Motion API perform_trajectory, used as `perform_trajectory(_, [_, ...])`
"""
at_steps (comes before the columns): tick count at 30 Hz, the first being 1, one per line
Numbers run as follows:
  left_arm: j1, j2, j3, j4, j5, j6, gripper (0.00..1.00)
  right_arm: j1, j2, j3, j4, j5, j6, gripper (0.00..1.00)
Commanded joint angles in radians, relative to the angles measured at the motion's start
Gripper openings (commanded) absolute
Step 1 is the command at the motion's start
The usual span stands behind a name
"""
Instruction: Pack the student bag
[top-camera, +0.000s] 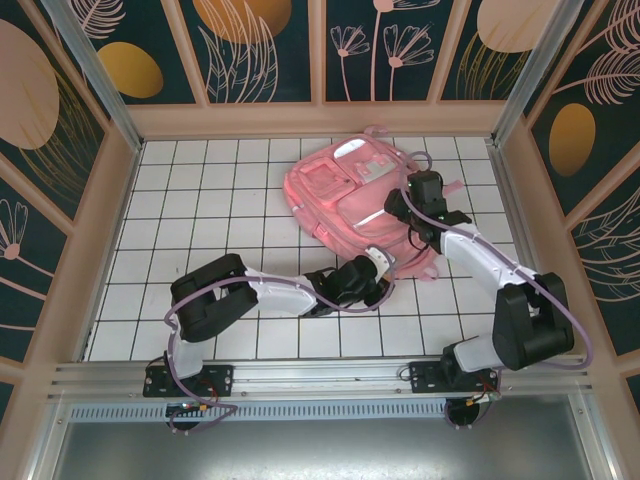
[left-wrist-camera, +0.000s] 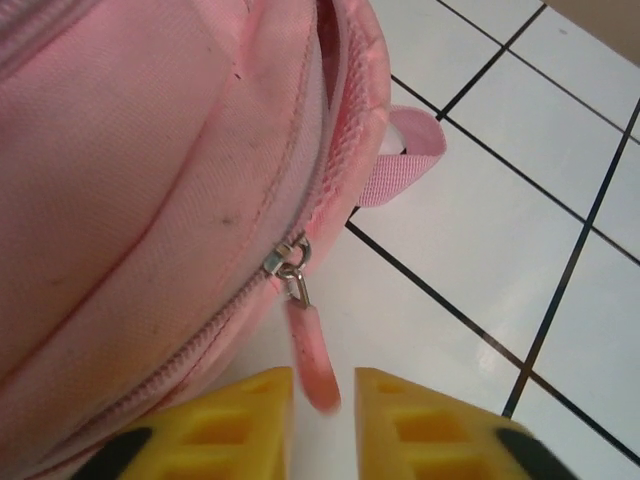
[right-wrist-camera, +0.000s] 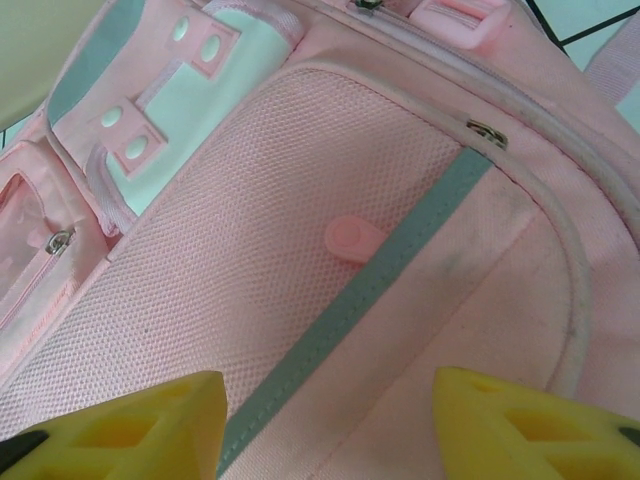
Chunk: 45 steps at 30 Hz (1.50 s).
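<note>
The student bag (top-camera: 345, 190) is a pink backpack lying flat on the white tiled table at the back, right of centre. At the bag's near edge, my left gripper (top-camera: 380, 275) stands open by a narrow gap. In the left wrist view a pink zipper pull (left-wrist-camera: 312, 350) hangs from the metal slider (left-wrist-camera: 285, 258) down between the yellow fingertips of the left gripper (left-wrist-camera: 325, 385), with a sliver of space on each side. My right gripper (top-camera: 400, 212) is over the bag's right part. Its jaws (right-wrist-camera: 330, 400) stand partly open just above the pink mesh pocket and grey stripe (right-wrist-camera: 400, 245), holding nothing.
A pink strap loop (left-wrist-camera: 405, 165) lies on the tiles beside the bag's corner. More straps (top-camera: 425, 265) trail off the bag toward the right arm. Wooden walls close in the table (top-camera: 200, 200) on three sides, with open tiles to the left and front.
</note>
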Motion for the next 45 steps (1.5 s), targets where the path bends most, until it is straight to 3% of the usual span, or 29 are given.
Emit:
perform_trajectory(1, [-0.013, -0.060, -0.020, -0.029, -0.022, -0.017, 0.46, -0.005, -0.061, -0.039, -0.004, 0.026, -0.003, 0.57])
perform_trajectory(5, [-0.006, -0.148, -0.075, -0.046, -0.092, -0.044, 0.58, 0.000, -0.138, -0.101, -0.014, 0.039, -0.002, 0.57])
perform_trajectory(12, [0.073, -0.307, -0.172, -0.082, -0.151, -0.119, 0.61, 0.046, -0.301, -0.214, -0.071, 0.092, 0.015, 0.57])
perform_trajectory(19, [0.173, -0.389, -0.231, -0.071, -0.165, -0.193, 0.60, 0.245, -0.425, -0.351, -0.087, 0.216, 0.069, 0.53])
perform_trajectory(27, [0.220, -0.394, -0.231, -0.088, -0.168, -0.247, 0.60, 0.517, -0.535, -0.483, -0.184, 0.451, 0.268, 0.47])
perform_trajectory(35, [0.226, -0.372, -0.232, -0.081, -0.153, -0.266, 0.60, 0.620, -0.434, -0.537, -0.110, 0.479, 0.322, 0.36])
perform_trajectory(45, [0.226, -0.383, -0.248, -0.080, -0.151, -0.276, 0.61, 0.585, -0.245, -0.482, -0.020, 0.520, 0.279, 0.31])
